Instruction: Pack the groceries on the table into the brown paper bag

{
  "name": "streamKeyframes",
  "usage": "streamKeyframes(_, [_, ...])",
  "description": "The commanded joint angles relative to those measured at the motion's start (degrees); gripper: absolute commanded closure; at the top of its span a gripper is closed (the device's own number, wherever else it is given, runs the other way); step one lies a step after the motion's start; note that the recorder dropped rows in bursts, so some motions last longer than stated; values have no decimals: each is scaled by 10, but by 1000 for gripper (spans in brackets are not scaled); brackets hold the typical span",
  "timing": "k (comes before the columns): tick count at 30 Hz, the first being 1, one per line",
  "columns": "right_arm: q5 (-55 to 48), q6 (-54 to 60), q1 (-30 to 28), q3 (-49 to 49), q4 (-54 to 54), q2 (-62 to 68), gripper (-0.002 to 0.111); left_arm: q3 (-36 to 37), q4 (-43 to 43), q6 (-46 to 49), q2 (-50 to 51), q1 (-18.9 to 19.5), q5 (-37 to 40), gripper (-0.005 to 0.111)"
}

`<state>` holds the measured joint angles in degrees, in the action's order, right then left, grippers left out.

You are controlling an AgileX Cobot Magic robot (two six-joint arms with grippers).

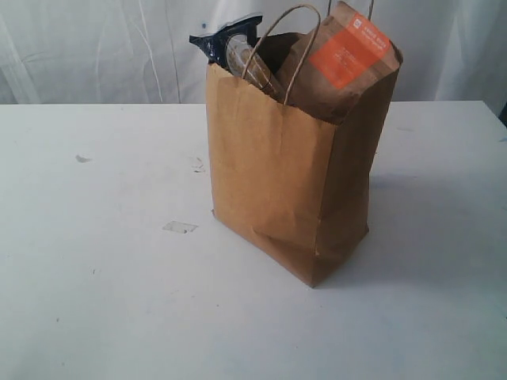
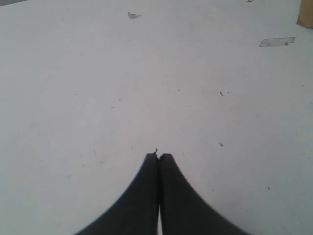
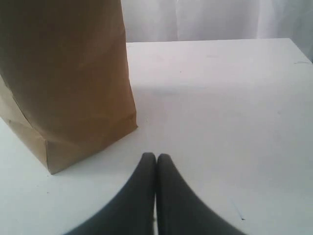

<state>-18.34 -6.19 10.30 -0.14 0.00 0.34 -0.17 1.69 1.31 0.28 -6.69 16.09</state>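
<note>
The brown paper bag (image 1: 285, 174) stands upright on the white table (image 1: 95, 261). Out of its top stick the brown orange-labelled pouch (image 1: 348, 59) and the end of the long spaghetti packet (image 1: 238, 47). The jar, bottle, can and carton are hidden. Neither gripper shows in the exterior view. My left gripper (image 2: 158, 155) is shut with nothing in it, over bare table, the bag's corner (image 2: 305, 14) far off. My right gripper (image 3: 156, 156) is shut and empty, just in front of the bag (image 3: 68, 83), not touching it.
Scuffs and a strip of clear tape (image 1: 180, 227) mark the tabletop left of the bag. A white curtain (image 1: 103, 47) hangs behind the table. The table's far edge (image 3: 210, 41) shows in the right wrist view.
</note>
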Motion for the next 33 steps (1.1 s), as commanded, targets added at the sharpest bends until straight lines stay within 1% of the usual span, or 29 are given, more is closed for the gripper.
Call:
streamKeyframes(1, [4, 3, -3, 1, 4, -3, 108, 2, 1, 2, -3, 2, -3, 107])
streamKeyframes(33, [4, 10, -3, 1, 4, -3, 108, 2, 1, 2, -3, 2, -6, 107])
